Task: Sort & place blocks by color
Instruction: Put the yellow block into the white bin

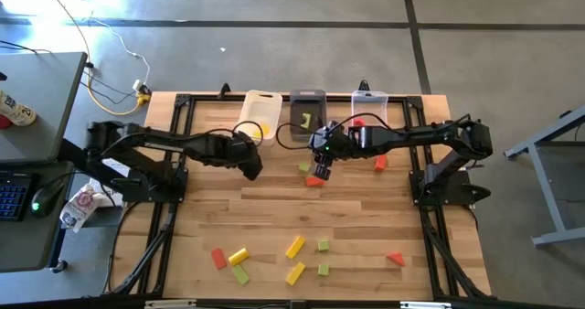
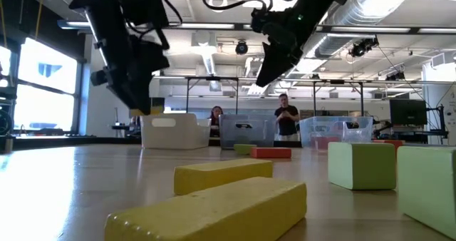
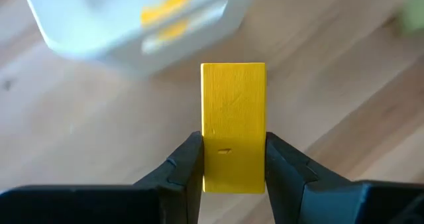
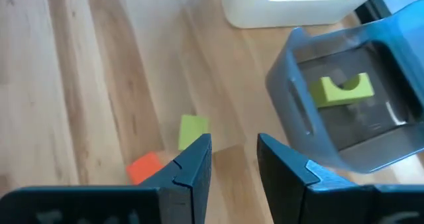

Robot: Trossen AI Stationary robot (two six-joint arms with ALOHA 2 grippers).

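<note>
Left hand [image 3: 233, 159] was closed on a yellow block [image 3: 232, 121], which stood gripped between its two fingers above the counter [image 1: 366, 218], just in front of the white bin [image 1: 259, 113]. That bin already contained yellow pieces. Right hand [image 4: 234, 159] hung over the middle of the counter with its fingers set a narrow gap apart and nothing visible between them; whether they were fully parted could not be told. Below it lay a light green block [image 4: 193, 130] and a red block [image 4: 146, 166], close together on the counter, in front of the grey bin [image 1: 307, 115]. The grey bin held a green arched piece [image 4: 344, 89]. A clear bin [image 1: 369, 107] stood beside the grey one and held a red piece. One further red block [image 1: 380, 163] lay near the right arm. Along the near side of the counter lay a scatter of loose blocks [image 1: 294, 246] in yellow, green and red, well apart from both hands.
</note>
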